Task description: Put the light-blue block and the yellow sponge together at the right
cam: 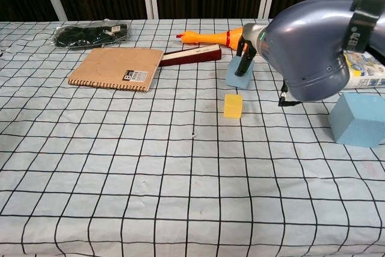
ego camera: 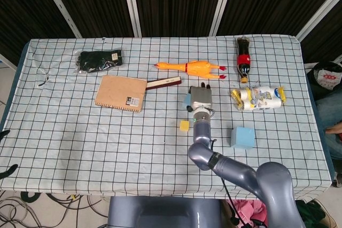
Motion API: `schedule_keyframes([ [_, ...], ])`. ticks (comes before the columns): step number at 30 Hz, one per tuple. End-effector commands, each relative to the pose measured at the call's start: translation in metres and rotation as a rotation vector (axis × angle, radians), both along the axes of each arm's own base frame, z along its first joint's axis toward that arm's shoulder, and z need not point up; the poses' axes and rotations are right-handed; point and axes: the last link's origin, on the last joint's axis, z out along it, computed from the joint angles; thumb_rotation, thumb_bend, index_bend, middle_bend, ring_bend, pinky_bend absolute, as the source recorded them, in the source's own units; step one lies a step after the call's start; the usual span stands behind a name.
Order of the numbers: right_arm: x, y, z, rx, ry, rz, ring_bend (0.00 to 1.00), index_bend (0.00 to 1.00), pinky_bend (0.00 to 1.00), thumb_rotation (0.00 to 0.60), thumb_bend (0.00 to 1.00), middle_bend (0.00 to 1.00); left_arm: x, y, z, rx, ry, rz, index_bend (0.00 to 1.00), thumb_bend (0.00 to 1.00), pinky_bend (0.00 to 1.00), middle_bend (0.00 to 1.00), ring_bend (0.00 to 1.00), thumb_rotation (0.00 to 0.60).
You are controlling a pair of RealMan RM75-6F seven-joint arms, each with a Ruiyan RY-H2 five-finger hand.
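The small light-blue block [ego camera: 186,100] [cam: 238,77] stands mid-table, just in front of the rubber chicken. My right hand [ego camera: 200,97] [cam: 245,52] is on top of it; a dark finger lies down over its near face and the rest of the hand covers its far side, so the hand seems to grip it. The yellow sponge [ego camera: 185,126] [cam: 233,105] sits free on the cloth a little nearer to me than the block. A bigger blue block [ego camera: 242,137] [cam: 357,119] rests at the right. My left hand shows only at the left edge of the head view.
A rubber chicken [ego camera: 195,68], a cola bottle [ego camera: 243,57] and a yellow-white pack [ego camera: 258,97] lie at the back right. A brown notebook [ego camera: 121,93], a dark red bar [ego camera: 164,83] and a black bag [ego camera: 99,60] occupy the left half.
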Motion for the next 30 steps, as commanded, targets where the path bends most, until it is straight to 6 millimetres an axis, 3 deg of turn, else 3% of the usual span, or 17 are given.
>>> schedule_keyframes([
  [1, 0.001, 0.001, 0.006, -0.003, 0.001, 0.033, 0.08, 0.47, 0.09, 0.6, 0.35, 0.41, 0.0, 0.0, 0.0, 0.0, 0.0, 0.001, 0.17, 0.03, 0.0, 0.06, 0.0, 0.6],
  [6, -0.003, 0.013, 0.023, 0.034, 0.013, 0.091, 0.08, 0.47, 0.09, 0.6, 0.33, 0.4, 0.0, 0.0, 0.0, -0.003, -0.003, 0.002, 0.17, 0.03, 0.0, 0.06, 0.0, 0.6],
  [11, -0.016, 0.039, 0.056, 0.041, 0.015, 0.138, 0.08, 0.47, 0.09, 0.6, 0.31, 0.39, 0.002, -0.001, 0.001, -0.002, -0.005, -0.003, 0.17, 0.03, 0.0, 0.06, 0.0, 0.6],
  [19, -0.054, 0.084, 0.106, 0.039, -0.034, 0.132, 0.08, 0.47, 0.09, 0.6, 0.31, 0.39, 0.003, -0.002, 0.001, 0.001, -0.011, -0.005, 0.17, 0.03, 0.0, 0.05, 0.0, 0.6],
  [24, -0.086, 0.11, 0.123, 0.033, -0.02, 0.128, 0.08, 0.47, 0.09, 0.6, 0.31, 0.39, 0.002, -0.003, 0.001, 0.007, -0.008, 0.0, 0.17, 0.03, 0.0, 0.05, 0.0, 0.6],
  [30, -0.107, 0.134, 0.123, 0.031, -0.014, 0.103, 0.08, 0.47, 0.09, 0.6, 0.31, 0.39, 0.002, -0.002, 0.001, 0.012, -0.006, 0.002, 0.17, 0.03, 0.0, 0.06, 0.0, 0.6],
])
